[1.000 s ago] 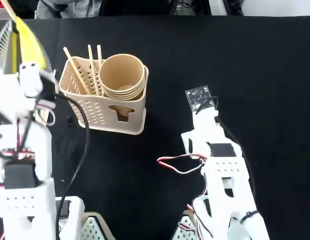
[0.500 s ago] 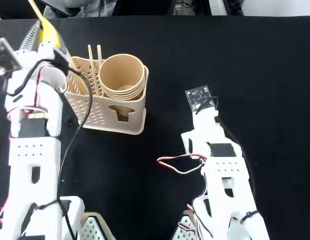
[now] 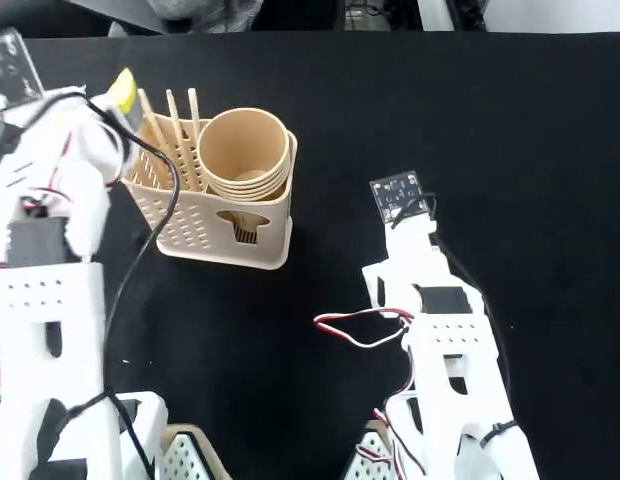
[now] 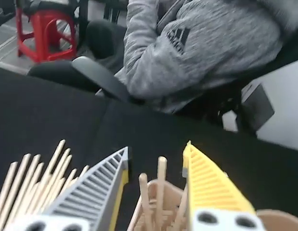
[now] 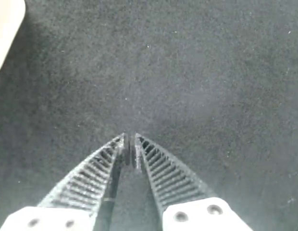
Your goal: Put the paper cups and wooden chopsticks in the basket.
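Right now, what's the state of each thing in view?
basket: upright on the table
paper cups: stacked, inside the basket
chopsticks: standing in the basket
left gripper: open, over the chopsticks
right gripper: shut, empty, over bare table

Black table [image 3: 510, 120]; cream slotted basket [image 3: 205, 228] upright on it, toward far left.

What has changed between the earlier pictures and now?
The left hand swung in from the far left toward the basket. Open, it now sits at the chopsticks standing in it. It has let go of a chopstick. The basket, the paper cups and the shut right hand stayed where they were.
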Motion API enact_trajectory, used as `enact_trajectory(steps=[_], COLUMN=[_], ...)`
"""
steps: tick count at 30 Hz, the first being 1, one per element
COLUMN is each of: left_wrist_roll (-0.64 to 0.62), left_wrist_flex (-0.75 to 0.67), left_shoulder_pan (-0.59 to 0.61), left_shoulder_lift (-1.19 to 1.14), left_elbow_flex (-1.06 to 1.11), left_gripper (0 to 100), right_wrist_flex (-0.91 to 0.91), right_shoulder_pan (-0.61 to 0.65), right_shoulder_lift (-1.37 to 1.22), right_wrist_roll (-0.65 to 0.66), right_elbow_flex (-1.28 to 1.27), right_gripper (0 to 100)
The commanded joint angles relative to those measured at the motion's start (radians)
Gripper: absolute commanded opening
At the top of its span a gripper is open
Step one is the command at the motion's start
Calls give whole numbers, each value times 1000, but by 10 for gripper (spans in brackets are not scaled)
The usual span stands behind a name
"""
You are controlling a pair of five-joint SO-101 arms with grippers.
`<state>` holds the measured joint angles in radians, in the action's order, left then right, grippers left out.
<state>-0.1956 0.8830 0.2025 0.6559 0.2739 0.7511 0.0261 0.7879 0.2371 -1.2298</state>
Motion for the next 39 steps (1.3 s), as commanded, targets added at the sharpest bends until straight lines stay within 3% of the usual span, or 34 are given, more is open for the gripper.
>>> enact_trajectory(steps=[1,7,13,18,28,35,39], left_wrist_roll=[86,245,371,462,465,466,465], left_wrist_flex=[258,439,451,456,419,546,608], left_shoulder_pan=[74,302,435,470,493,479,473], left_shoulder_lift=[2,-201,-621,-933,-1600,-1959,-2070], left_elbow_flex=[-242,-378,-512,-716,-1294,-1788,-1937], left_gripper=[194,195,191,191,191,191,191], right_wrist_flex=[-17,-17,-17,-15,-17,-17,-17], right_shoulder_pan=[-15,-15,-14,-14,-14,-14,-14], right_shoulder_lift=[5,5,5,5,5,5,5], right_wrist_roll=[9,9,9,9,9,9,9], right_elbow_flex=[5,5,5,5,5,4,4], right_gripper=[28,28,28,28,28,28,28])
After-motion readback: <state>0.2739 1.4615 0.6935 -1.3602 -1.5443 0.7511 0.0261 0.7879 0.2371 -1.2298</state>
